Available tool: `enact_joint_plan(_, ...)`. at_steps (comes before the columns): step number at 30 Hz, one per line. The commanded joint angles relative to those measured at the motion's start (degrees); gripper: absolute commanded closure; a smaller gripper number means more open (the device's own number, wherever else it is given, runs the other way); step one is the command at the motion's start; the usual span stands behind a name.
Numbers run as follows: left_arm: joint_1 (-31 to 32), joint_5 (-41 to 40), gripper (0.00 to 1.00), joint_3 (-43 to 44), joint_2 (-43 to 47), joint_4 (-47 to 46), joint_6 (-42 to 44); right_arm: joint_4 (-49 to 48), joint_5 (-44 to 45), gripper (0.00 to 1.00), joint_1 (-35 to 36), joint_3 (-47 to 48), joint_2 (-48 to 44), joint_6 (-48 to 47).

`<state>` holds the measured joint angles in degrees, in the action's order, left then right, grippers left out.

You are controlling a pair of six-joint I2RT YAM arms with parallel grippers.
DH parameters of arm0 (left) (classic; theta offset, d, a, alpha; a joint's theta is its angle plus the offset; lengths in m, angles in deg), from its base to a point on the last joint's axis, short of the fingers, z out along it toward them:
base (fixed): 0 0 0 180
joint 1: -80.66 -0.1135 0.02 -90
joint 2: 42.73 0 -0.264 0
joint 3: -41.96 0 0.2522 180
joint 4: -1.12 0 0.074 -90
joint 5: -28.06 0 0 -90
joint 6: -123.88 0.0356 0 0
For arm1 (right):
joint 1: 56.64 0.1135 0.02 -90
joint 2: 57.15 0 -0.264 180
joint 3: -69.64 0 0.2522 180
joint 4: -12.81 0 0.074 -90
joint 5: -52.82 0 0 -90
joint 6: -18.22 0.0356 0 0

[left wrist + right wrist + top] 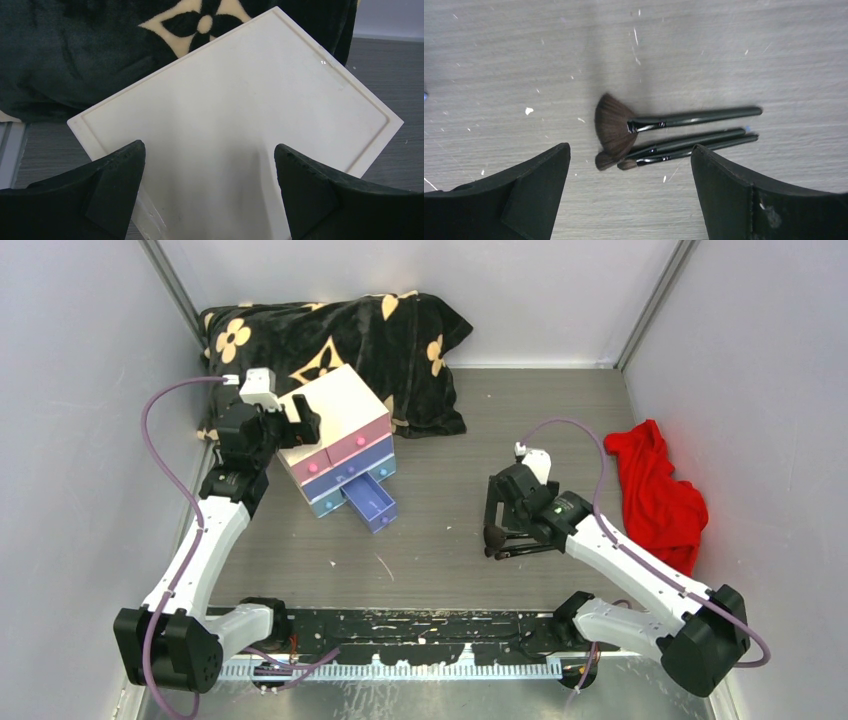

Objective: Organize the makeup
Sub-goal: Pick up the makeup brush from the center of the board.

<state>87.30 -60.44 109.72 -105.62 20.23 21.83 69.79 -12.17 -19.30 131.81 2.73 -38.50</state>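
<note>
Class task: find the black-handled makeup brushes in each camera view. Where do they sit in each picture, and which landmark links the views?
Top external: brushes right of centre, beneath the right gripper.
Left wrist: not in it.
Right wrist: brushes at centre, on the table between the black fingers.
Shared landmark: the grey table.

The left arm (195,550) and the right arm (640,560) wore white shells on their long links, with black housings at the joints and bases. A purple cable (150,420) looped loosely along each. A white camera block (258,385) sat at each wrist, and a small green light (553,508) glowed on the right one. The left hand (208,147) and right hand (630,147) had matte black, wedge-shaped fingers (524,190).
</note>
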Motion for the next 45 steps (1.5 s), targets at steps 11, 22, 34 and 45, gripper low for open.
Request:
enact_joint_plan(11,0.1,3.4,0.0,-1.5,-1.7,6.3,-3.1,-2.6,-0.7,0.03,-0.2,-11.0,-2.3,19.9)
enact_joint_plan(22,0.2,3.8,0.0,-1.2,-1.8,6.4,-3.0,-8.7,4.6,0.03,-1.3,-16.5,-3.8,29.4)
enact_joint_plan(34,0.3,4.3,0.0,-1.3,-1.7,6.6,-2.9,-20.1,3.6,0.05,-7.5,-17.7,3.1,27.8)
enact_joint_plan(45,0.4,4.1,0.0,-1.2,-2.6,6.3,-2.8,-23.7,1.0,0.05,-9.7,-19.4,6.6,26.8)
